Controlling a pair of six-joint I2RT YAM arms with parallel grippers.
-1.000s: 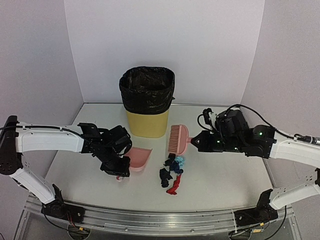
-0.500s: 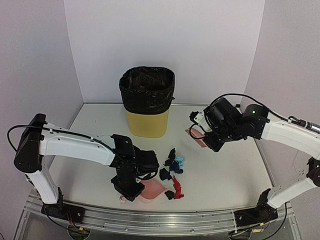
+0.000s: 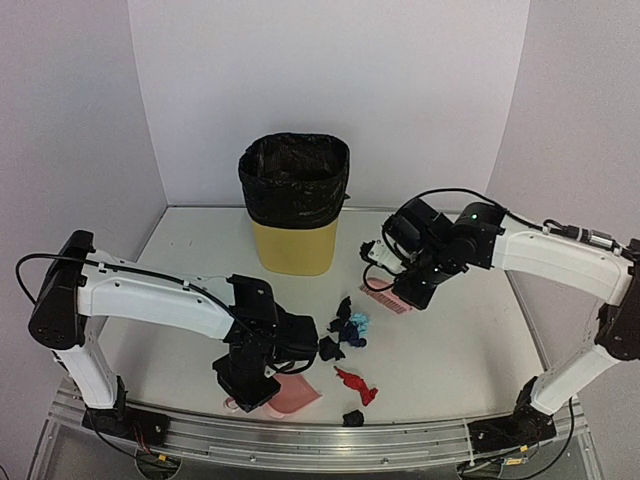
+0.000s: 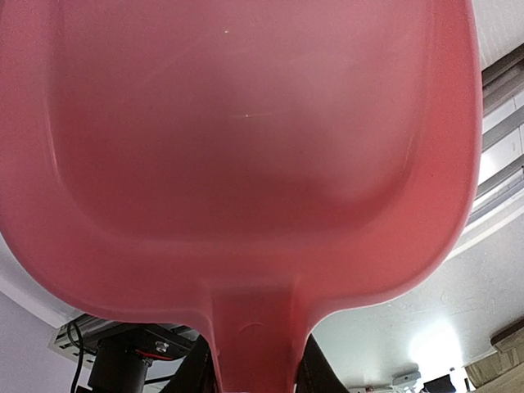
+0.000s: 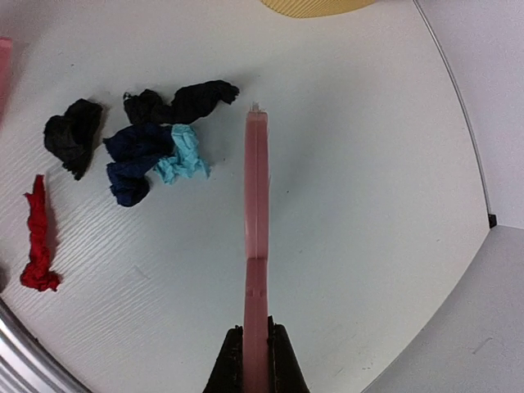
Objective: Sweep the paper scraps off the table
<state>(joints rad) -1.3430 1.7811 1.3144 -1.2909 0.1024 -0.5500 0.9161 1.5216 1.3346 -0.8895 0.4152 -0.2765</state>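
1. The paper scraps [image 3: 346,330] lie mid-worktop [image 3: 470,350] as a tight cluster of dark, navy and teal wads. A red strip [image 3: 355,383] lies apart nearer the front, and one dark wad [image 3: 352,418] sits close to the front rail [image 3: 420,437].
2. The brush [image 5: 256,213] is pinched by its handle in the right gripper [image 5: 256,354], jaws pressed tight on it. It is held just beside the cluster on the far right. Whether the bristles touch the worktop cannot be told.
3. The dustpan [image 3: 297,392] is clamped by its handle in the left gripper [image 3: 243,383], at the front left, near the red strip. Whether its lip lies flat cannot be told.
4. The step is probably best done with the bristles set down behind the cluster and drawn in one steady stroke toward the pan. The pan's lip should be pressed flat and turned to face that stroke.
5. The wad by the rail is judged most at risk, since a stroke toward the front could push it over the edge; a sideways sweep into the pan is safer.
6. Open room is seen right of the brush and between the cluster and the bin [image 3: 293,205]. The front left is crowded by the left arm.
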